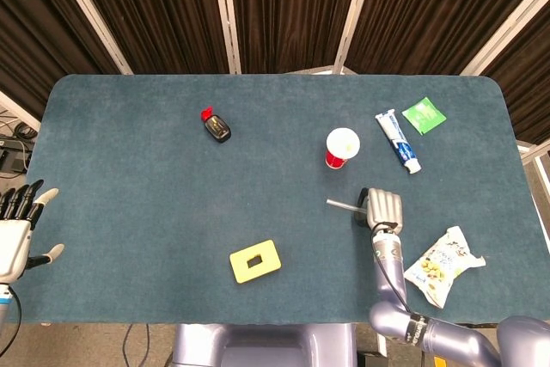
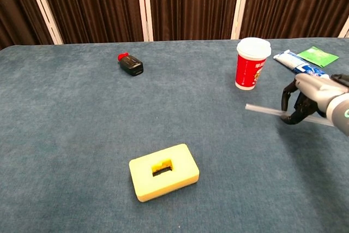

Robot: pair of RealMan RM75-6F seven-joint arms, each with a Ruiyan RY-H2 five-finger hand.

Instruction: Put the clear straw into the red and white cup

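Right hand (image 2: 313,97) pinches one clear straw (image 2: 264,111), fingers clamped on it, lifted off the table (image 1: 129,204), at 5 o'clock of the one red and white cup (image 1: 340,147). Left hand (image 1: 15,234) at the table's 9 o'clock edge, fingers apart, empty. One yellow block (image 1: 254,260), one toothpaste tube (image 1: 398,141), one snack bag (image 1: 442,265).

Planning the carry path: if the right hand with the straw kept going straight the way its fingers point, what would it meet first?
Probably the red and white cup: the right hand, holding the clear straw, points up-table toward it, though it may pass just right of it.
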